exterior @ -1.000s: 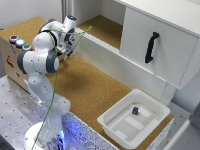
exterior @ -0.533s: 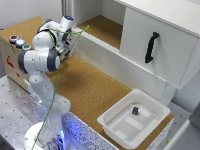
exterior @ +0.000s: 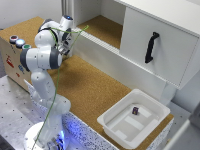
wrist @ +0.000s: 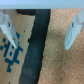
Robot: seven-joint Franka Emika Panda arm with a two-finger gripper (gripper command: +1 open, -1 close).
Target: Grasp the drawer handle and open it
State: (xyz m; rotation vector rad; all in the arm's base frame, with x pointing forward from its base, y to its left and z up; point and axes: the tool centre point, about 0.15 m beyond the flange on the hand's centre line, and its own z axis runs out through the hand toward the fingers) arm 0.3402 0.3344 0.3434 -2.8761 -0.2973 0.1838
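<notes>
Arm far from the handle, jaws apart and empty; the reach comes first.

Exterior view: the gripper [exterior: 64,47] hangs over the cork surface [exterior: 90,85] at the view's left, well apart from the drawer handle [exterior: 151,47], a black bar upright on the white drawer [exterior: 165,55] at the view's right. To do it well, I judge the arm should cross, turn its jaws to straddle the bar, then pull straight out. The white tub [exterior: 112,122] with a small dark object [exterior: 135,110] sits below, out of that path.
Wrist view: both fingers [wrist: 71,31] stand wide, holding nothing, over cork and a dark strip [wrist: 36,45]; the handle is not visible.
</notes>
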